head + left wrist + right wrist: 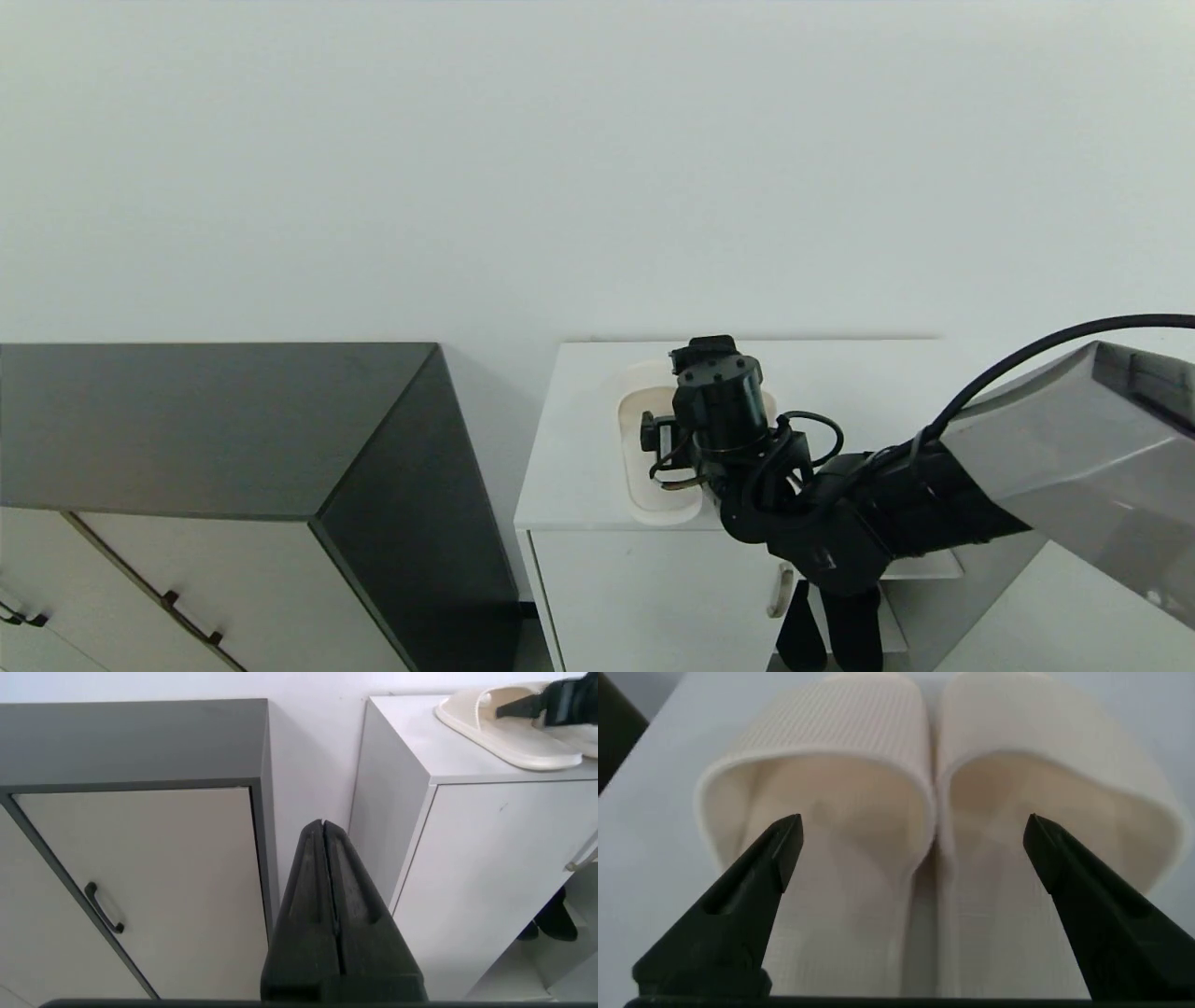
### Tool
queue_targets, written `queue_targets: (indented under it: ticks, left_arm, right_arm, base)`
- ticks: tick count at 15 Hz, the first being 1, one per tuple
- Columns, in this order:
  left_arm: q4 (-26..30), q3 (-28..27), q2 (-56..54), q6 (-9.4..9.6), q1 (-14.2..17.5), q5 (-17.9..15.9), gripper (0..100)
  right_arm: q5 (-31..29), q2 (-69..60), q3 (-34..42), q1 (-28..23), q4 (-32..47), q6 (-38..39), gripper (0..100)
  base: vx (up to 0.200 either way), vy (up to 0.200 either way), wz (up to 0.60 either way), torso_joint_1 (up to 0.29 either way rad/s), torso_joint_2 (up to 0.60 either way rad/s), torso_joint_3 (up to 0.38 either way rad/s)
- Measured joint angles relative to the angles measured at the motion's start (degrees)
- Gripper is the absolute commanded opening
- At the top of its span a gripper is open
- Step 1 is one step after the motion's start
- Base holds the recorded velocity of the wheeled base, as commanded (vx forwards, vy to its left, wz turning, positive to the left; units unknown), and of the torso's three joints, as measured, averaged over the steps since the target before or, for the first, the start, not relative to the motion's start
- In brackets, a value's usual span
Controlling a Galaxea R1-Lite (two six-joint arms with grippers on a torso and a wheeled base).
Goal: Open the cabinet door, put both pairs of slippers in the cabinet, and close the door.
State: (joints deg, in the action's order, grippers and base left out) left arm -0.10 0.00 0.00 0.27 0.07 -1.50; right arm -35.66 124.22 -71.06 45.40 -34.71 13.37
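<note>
Cream slippers point(842, 747): one pair, side by side and touching. They lie on top of the white cabinet point(574, 448), close to its front edge.
Right gripper point(912, 833): it hangs just above the slippers. Its two fingers are spread wide apart, one over each slipper. They hold nothing.
Left gripper point(323, 840): its fingers are pressed together with nothing between them. It sits low, in front of the gap between the grey cabinet point(140, 737) and the white cabinet.
Door: the right side of the white cabinet looks open, because a shelf point(924, 566) shows in there. Something dark point(559, 920) lies lower down inside. It may be the other pair, but I cannot tell.
Step now: I think this is picking up the cream pair so it can go inside.
How to do it well: go straight down, so one finger lands in each slipper. Then squeeze slowly, so the two middle sides are pinched together and both slippers come up as one. Reach deep enough to catch both sides. The slippers look soft, so they will squash a little. Lift straight up before turning toward the open side.
What could go wrong: a finger could bump a slipper and push it away. The pinch could catch only one slipper, and the other would stay behind or drop.
</note>
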Motion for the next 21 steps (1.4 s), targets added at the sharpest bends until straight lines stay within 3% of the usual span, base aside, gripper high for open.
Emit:
queue_targets:
  ticks: [18,19,21]
  left_arm:
    - [0.02,0.0,0.0,-0.02,0.0,0.11,0]
    - [0.02,0.0,0.0,0.0,0.0,0.09,0]
    - [0.02,0.0,0.0,-0.02,0.0,0.09,0]
  right_arm:
    - [1.41,8.67,-14.77,-6.13,-0.76,-4.24,100]
    - [1.43,8.83,-15.3,-6.18,-0.32,-4.24,0]
    - [1.48,9.11,-15.82,-6.13,-0.24,-4.27,0]
  base:
    - [0.0,0.0,0.0,0.0,0.0,0.0]
    - [0.0,0.0,0.0,0.0,0.0,0.0]
    - [0.0,0.0,0.0,0.0,0.0,0.0]
